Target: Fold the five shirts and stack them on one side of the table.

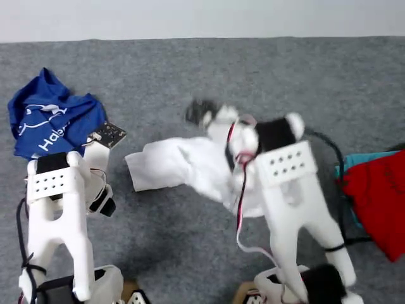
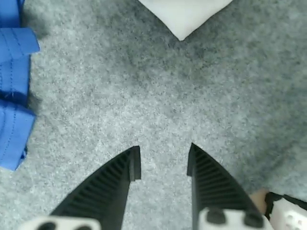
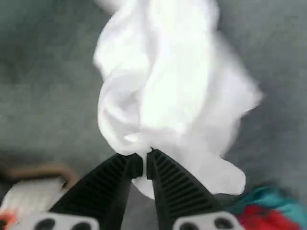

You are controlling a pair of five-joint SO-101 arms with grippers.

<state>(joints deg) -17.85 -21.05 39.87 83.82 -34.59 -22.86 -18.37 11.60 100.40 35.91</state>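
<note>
At table centre, the white shirt [image 1: 180, 166] lies crumpled on the grey table [image 1: 190, 82]. The right gripper [image 3: 144, 160] is clenched on a bunched fold of it. The left gripper [image 2: 163, 163] hangs released over bare felt, grasping nothing, near the heaped blue shirt [image 1: 54, 117]. A red shirt [image 1: 378, 190] overlaps a teal shirt [image 1: 357, 161] at the opposite edge.
</note>
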